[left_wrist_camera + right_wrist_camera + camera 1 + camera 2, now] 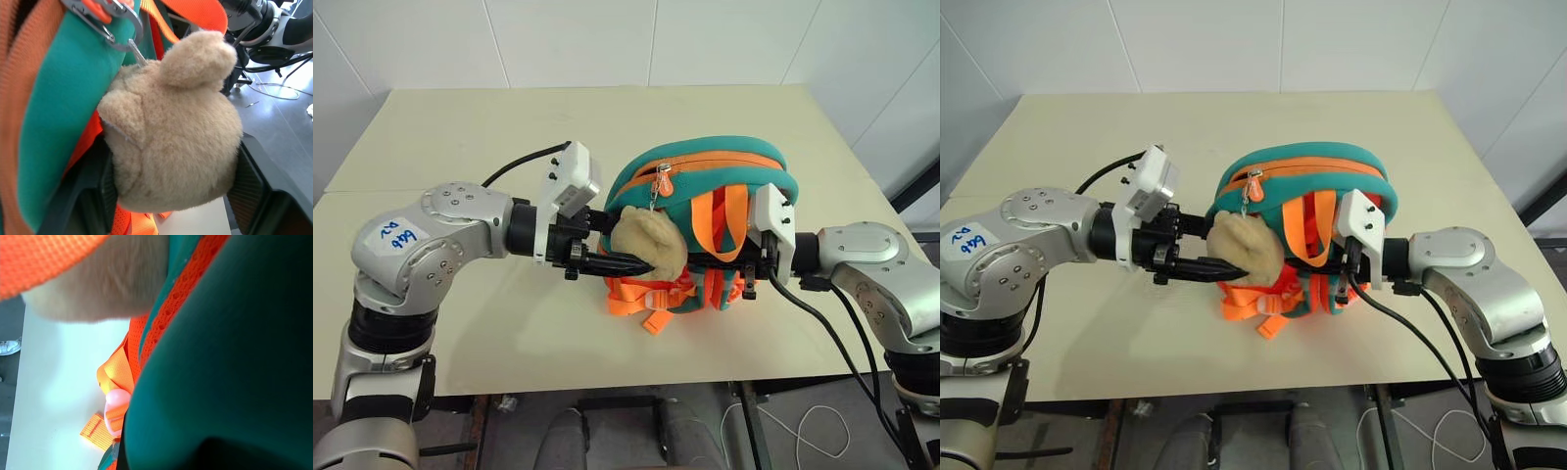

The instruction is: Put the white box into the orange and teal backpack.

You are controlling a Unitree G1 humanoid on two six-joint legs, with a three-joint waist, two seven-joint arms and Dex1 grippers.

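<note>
Nearest the camera, the left end effector reaches in from the left, its black fingers spread on either side of the tan plush bear charm. That charm hangs from the backpack, which is held upright above the cream surface. On the backpack's other side, the right end effector is clamped closed on its teal edge.
</note>
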